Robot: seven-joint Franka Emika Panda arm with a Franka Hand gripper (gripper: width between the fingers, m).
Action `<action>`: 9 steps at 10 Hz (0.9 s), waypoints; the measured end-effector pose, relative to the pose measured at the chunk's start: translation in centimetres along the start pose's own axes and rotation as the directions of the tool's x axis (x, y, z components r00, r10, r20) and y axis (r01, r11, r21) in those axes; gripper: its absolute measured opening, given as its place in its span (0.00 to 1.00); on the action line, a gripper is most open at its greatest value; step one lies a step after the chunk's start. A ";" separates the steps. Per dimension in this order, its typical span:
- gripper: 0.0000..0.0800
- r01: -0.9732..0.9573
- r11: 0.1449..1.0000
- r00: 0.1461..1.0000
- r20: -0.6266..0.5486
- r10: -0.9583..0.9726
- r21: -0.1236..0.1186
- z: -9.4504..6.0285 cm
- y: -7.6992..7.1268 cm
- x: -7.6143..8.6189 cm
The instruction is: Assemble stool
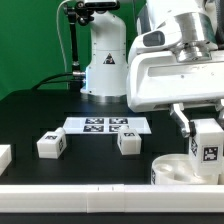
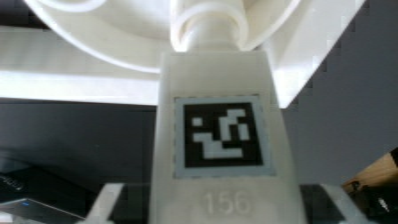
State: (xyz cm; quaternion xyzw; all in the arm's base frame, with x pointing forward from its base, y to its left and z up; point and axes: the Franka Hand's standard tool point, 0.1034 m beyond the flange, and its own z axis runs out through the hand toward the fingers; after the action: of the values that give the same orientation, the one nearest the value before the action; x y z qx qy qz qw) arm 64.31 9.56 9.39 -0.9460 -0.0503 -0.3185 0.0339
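My gripper [image 1: 205, 133] at the exterior view's right is shut on a white blocky stool leg [image 1: 207, 150] and holds it upright, tag facing out. The round white seat [image 1: 176, 170] lies on the table right beside and below that leg. In the wrist view the held leg [image 2: 222, 120] fills the middle between my fingers [image 2: 118, 205]. Its rounded end meets the seat [image 2: 98, 45], and I cannot tell whether it is seated in a hole. Two more tagged legs [image 1: 50, 145] [image 1: 127, 142] lie loose on the black table.
The marker board [image 1: 105, 125] lies flat behind the loose legs. A plain white bar [image 1: 100, 196] runs along the table's front edge and a white block [image 1: 4, 156] sits at the left edge. The robot base [image 1: 102, 65] stands at the back.
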 end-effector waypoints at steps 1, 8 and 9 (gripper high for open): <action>0.42 0.000 1.000 1.000 0.001 0.000 0.000 0.0 0.0 0.0; 0.81 -0.039 0.999 0.999 0.038 0.039 0.006 -1.2 0.0 1.3; 0.81 -0.054 0.999 0.997 0.055 0.053 0.008 -1.8 0.2 2.1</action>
State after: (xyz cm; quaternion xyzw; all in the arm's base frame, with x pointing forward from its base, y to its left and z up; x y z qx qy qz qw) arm 64.89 9.39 12.12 -0.9552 -0.0275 -0.2911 0.0457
